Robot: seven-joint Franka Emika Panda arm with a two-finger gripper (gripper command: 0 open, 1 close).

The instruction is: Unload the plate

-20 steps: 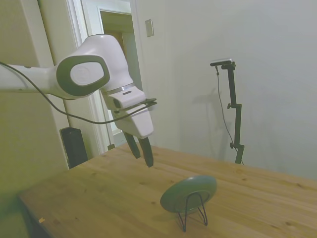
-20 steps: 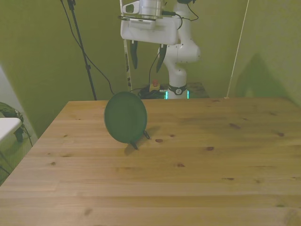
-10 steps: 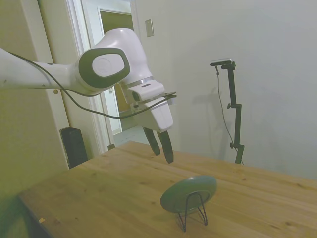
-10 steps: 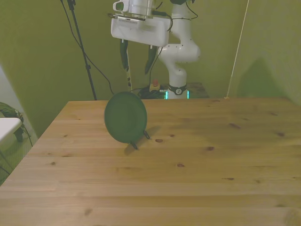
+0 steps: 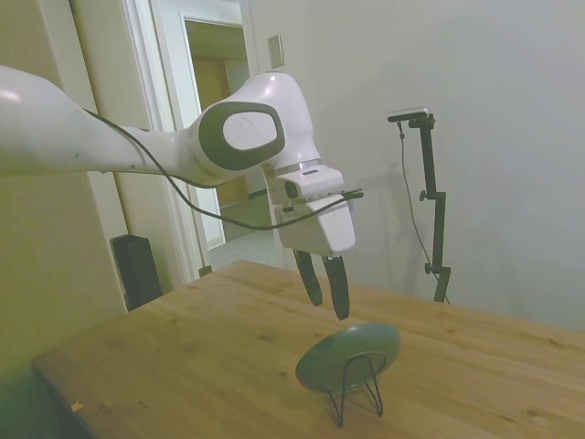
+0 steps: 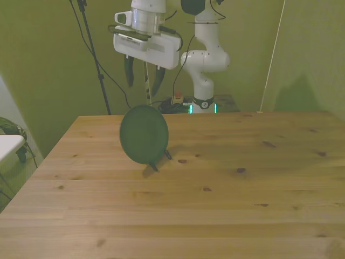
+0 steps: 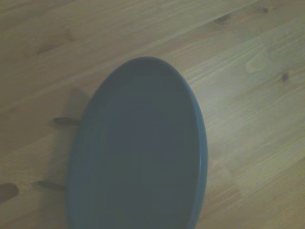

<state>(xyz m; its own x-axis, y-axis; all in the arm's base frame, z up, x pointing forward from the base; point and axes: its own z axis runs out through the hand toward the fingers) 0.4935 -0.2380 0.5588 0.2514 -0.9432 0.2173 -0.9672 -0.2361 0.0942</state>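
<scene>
The white two-finger tool [image 5: 330, 294] hangs in the air with its dark fingers [image 5: 340, 291] pointing down, spread a moderate way apart and holding nothing. Just below it, and apart from it, the small round matte grey-green plate [image 5: 348, 356] leans tilted in a thin black wire stand [image 5: 356, 389] on the wooden counter [image 5: 201, 357]. In the front view the tool [image 6: 143, 82] sits above the plate [image 6: 144, 134], close over its upper rim, with a clear gap between them. The wrist view looks down onto the plate's [image 7: 138, 152] shallow face, which fills about a third of that picture, so the tool seems roughly lined up over it.

As for progress, the unloading looks barely begun: the plate rests in its stand, untouched. What appears left is to lower the fingers around the rim, close on it, lift the plate free of the wire, and set it down on the counter.
</scene>
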